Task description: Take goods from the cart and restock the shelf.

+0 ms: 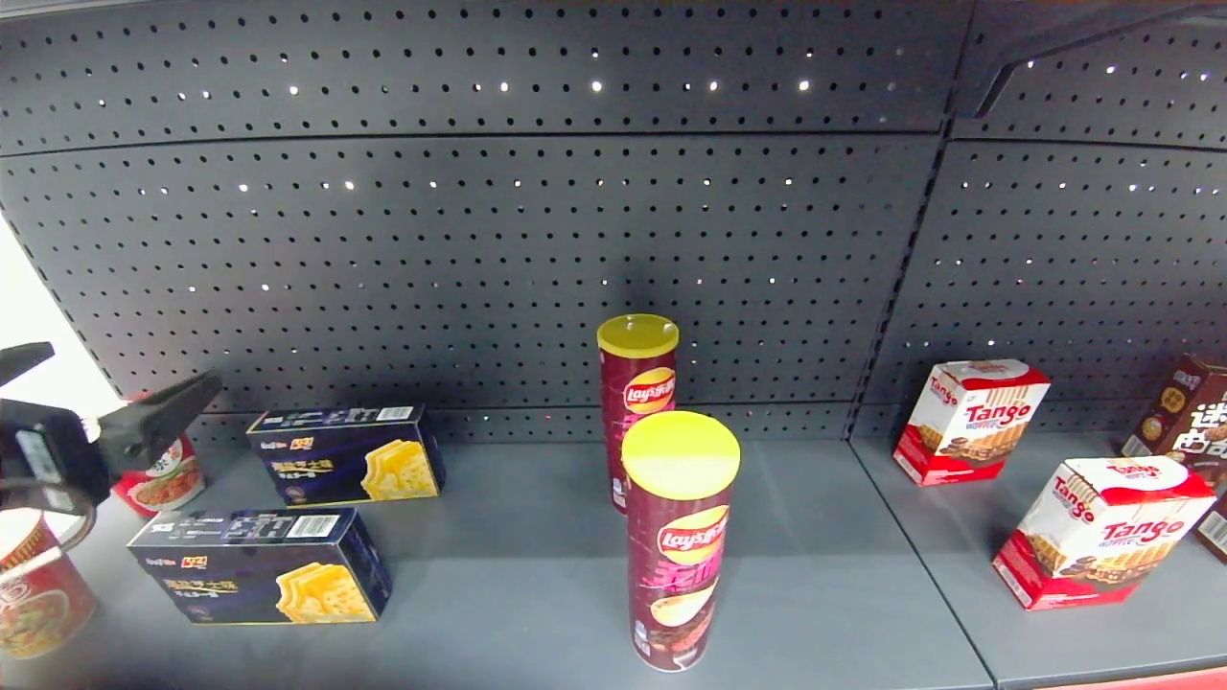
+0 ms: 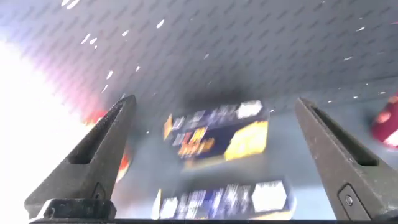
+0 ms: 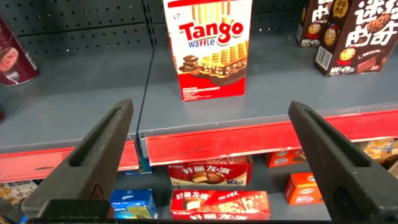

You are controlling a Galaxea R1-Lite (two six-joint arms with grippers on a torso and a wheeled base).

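My left gripper (image 1: 132, 364) hangs open and holds nothing at the far left of the grey shelf (image 1: 537, 575). In the left wrist view the left gripper (image 2: 214, 106) faces two dark blue cracker boxes, the far one (image 2: 217, 134) and the near one (image 2: 224, 199). In the head view the same boxes lie on the shelf, one behind (image 1: 345, 453) and one in front (image 1: 261, 565). My right gripper (image 3: 211, 107) is open and holds nothing, out in front of the shelf edge, facing a Tango wafer box (image 3: 208, 46).
Two chip cans (image 1: 679, 537) (image 1: 637, 402) stand mid-shelf. Two Tango boxes (image 1: 970, 419) (image 1: 1102, 541) and brown cookie boxes (image 1: 1184, 407) sit right; red noodle cups (image 1: 38, 594) sit far left. A lower shelf holds red boxes (image 3: 208, 174). Bare shelf lies between cans and boxes.
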